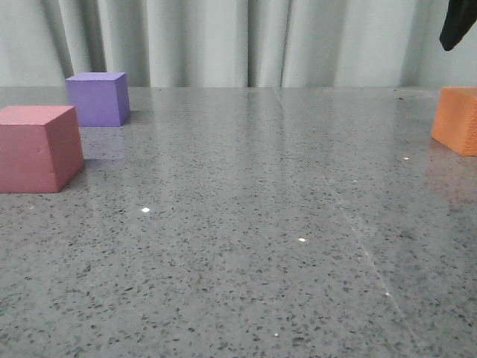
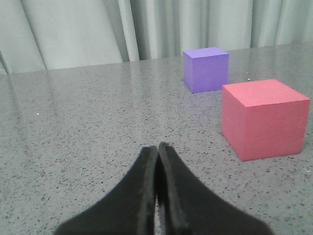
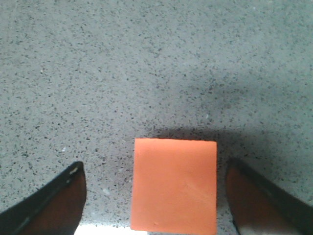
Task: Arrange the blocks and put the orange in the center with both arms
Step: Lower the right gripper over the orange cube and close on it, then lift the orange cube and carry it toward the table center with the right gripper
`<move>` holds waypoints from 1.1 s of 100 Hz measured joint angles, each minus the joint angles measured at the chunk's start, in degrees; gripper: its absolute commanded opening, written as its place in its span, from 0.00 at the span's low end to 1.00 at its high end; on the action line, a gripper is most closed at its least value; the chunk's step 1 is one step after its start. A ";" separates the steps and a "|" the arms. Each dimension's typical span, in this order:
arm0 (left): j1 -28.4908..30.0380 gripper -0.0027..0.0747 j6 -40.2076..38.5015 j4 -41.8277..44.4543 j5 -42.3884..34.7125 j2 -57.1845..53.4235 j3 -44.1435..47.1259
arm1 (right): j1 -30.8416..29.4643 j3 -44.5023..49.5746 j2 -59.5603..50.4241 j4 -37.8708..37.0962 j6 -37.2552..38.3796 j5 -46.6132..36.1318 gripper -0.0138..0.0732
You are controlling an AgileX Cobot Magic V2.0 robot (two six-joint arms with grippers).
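At the right edge of the speckled grey surface [image 1: 246,224] stands the orange cube [image 1: 456,119], well apart from the red cube [image 1: 37,148] and the purple cube [image 1: 98,98], which sit near each other at the far left, the purple one farther back. No cube occupies the centre yet.

Handling: the orange cube appears to be foam, so it is judged light, slightly yielding and matte enough not to slip. Its flat, parallel side faces offer the best hold; a light squeeze across two opposite sides, near mid-height, should suffice, since hard pressure would only dent it.

Right pincer [image 3: 161,196]: seen from the wrist, it hangs above the orange cube [image 3: 174,183], fingers [image 3: 54,200] spread wider than the cube, one on each side, with bare surface showing in both gaps. It touches nothing and holds nothing. In the front view only a dark part of this arm [image 1: 456,22] shows, above the cube.

Left pincer [image 2: 157,196]: fingers pressed together, empty, low over bare surface, with the red cube [image 2: 264,117] and the purple cube [image 2: 206,68] ahead and off to one side, neither touched.
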 measured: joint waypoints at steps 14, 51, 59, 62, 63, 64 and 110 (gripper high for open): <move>0.00 0.01 0.00 0.00 0.00 0.00 0.00 | -0.97 -0.19 0.25 0.00 0.01 0.17 0.83; 0.00 0.01 0.00 0.00 0.00 0.00 0.00 | -1.33 -0.28 4.05 0.00 -0.45 0.88 0.83; 0.00 0.01 0.00 0.00 0.00 0.00 0.00 | -1.33 -0.28 5.13 0.00 -0.45 0.87 0.83; 0.00 0.01 0.00 0.00 0.00 0.00 0.00 | -1.33 -0.28 5.47 0.00 -0.45 0.87 0.83; 0.00 0.01 0.00 0.00 0.00 0.00 0.00 | -1.33 -0.28 5.66 0.00 -0.45 0.90 0.83; 0.00 0.01 0.00 0.00 0.00 0.00 0.00 | -1.33 -0.28 5.64 0.00 -0.45 0.90 0.83; 0.00 0.01 0.00 0.00 0.00 0.00 0.00 | -1.33 -0.28 10.76 0.00 -0.49 2.26 0.71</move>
